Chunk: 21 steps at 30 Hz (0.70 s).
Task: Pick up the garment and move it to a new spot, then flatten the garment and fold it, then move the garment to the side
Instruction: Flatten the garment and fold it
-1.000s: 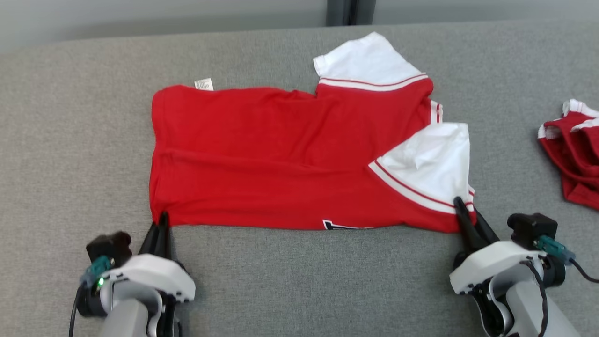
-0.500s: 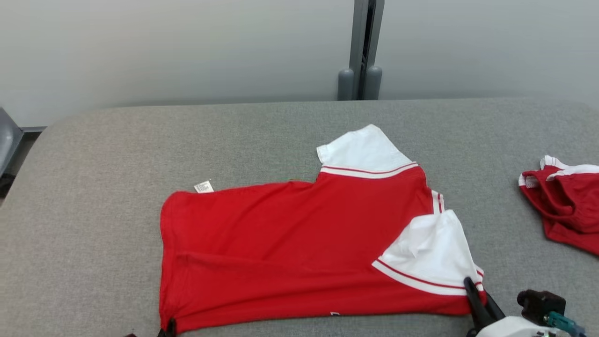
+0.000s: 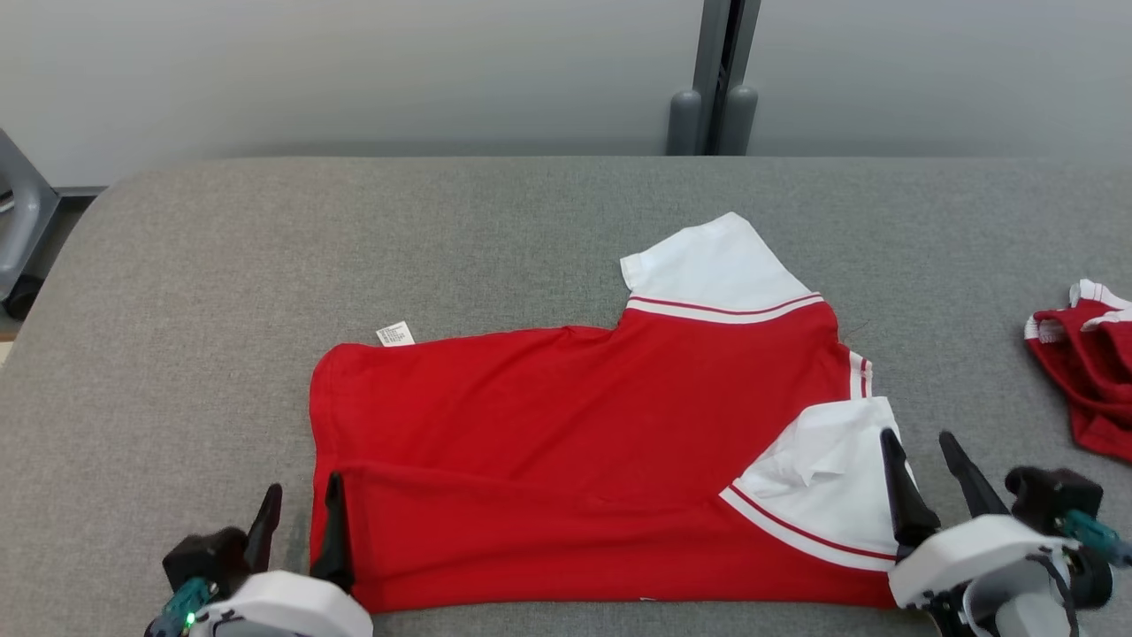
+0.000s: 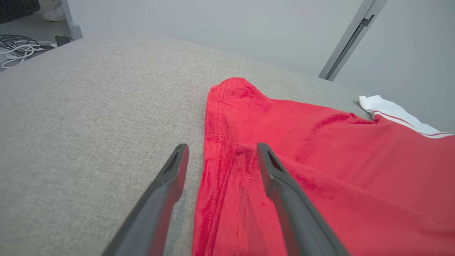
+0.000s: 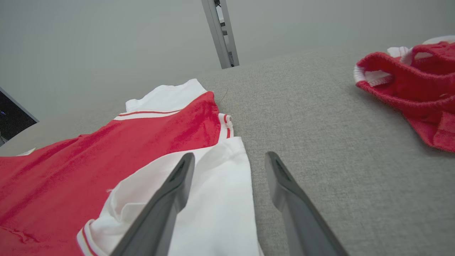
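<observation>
The garment (image 3: 566, 442), a red shirt with white sleeves, lies flat on the grey table (image 3: 221, 292), folded along its length. A white sleeve (image 3: 822, 495) rests on its near right corner. My left gripper (image 3: 305, 485) stands open at the near left corner, and the red hem edge (image 4: 227, 142) runs between its fingers. At the near right, my right gripper (image 3: 915, 435) is open too. The white sleeve's edge (image 5: 227, 185) lies under its left finger and grey table lies under the right one. Neither gripper holds the cloth.
A second red and white garment (image 3: 1083, 372) lies bunched at the table's right edge. A small white label (image 3: 394, 333) pokes out at the shirt's far left corner. A grey post (image 3: 715, 88) stands behind the table, whose left end is rounded.
Both grippers were shut on the shirt's near corners a second ago and have now opened and let go. The head camera has tilted up, so the whole picture shifted.
</observation>
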{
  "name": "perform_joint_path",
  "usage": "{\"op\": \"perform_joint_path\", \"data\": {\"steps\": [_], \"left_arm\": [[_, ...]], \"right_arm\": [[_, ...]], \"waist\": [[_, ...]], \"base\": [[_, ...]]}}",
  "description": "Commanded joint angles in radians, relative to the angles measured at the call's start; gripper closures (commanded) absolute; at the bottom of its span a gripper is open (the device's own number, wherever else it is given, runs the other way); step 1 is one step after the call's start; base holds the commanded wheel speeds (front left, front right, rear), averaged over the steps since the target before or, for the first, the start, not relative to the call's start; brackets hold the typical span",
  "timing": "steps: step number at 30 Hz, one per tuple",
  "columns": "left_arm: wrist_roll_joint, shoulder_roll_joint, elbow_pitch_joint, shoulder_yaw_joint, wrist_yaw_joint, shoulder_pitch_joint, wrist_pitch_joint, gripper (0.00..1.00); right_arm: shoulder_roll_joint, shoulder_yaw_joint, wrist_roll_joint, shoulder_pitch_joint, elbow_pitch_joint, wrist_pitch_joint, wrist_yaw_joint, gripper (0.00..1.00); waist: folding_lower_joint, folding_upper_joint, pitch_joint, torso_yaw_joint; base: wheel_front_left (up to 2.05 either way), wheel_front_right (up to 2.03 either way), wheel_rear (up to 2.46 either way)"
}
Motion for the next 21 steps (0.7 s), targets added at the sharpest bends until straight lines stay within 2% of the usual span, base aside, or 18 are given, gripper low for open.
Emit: {"op": "perform_joint_path", "data": {"steps": [1, 6, 13, 20, 21], "left_arm": [[0.010, 0.002, 0.009, 0.000, -0.007, -0.020, 0.000, 0.00], [0.035, 0.027, 0.117, -0.006, -0.028, -0.213, 0.002, 0.00], [0.048, 0.055, 0.328, -0.029, -0.037, -0.442, 0.080, 0.00], [0.033, 0.057, 0.470, -0.027, -0.036, -0.556, 0.092, 0.00], [0.034, 0.057, 0.489, -0.031, -0.041, -0.568, 0.098, 0.23]], "right_arm": [[-0.002, 0.005, -0.007, -0.016, -0.004, 0.000, 0.000, 0.00], [-0.011, 0.050, -0.053, -0.164, 0.047, 0.008, 0.000, 0.00], [-0.016, 0.115, -0.085, -0.354, 0.127, 0.017, 0.000, 0.00], [-0.024, 0.190, -0.090, -0.472, 0.179, 0.021, 0.000, 0.00], [-0.026, 0.209, -0.094, -0.487, 0.187, 0.024, 0.000, 0.00]], "waist": [[0.0000, 0.0000, 0.018, -0.001], [0.0000, 0.0000, 0.072, -0.006], [0.0000, 0.0000, 0.146, -0.014], [0.0000, 0.0000, 0.204, -0.018], [0.0000, 0.0000, 0.211, -0.017]], "base": [[0.00, 0.00, 0.00], [0.00, 0.00, 0.00], [0.00, 0.00, 0.00], [0.00, 0.00, 0.00], [0.00, 0.00, 0.00]]}}
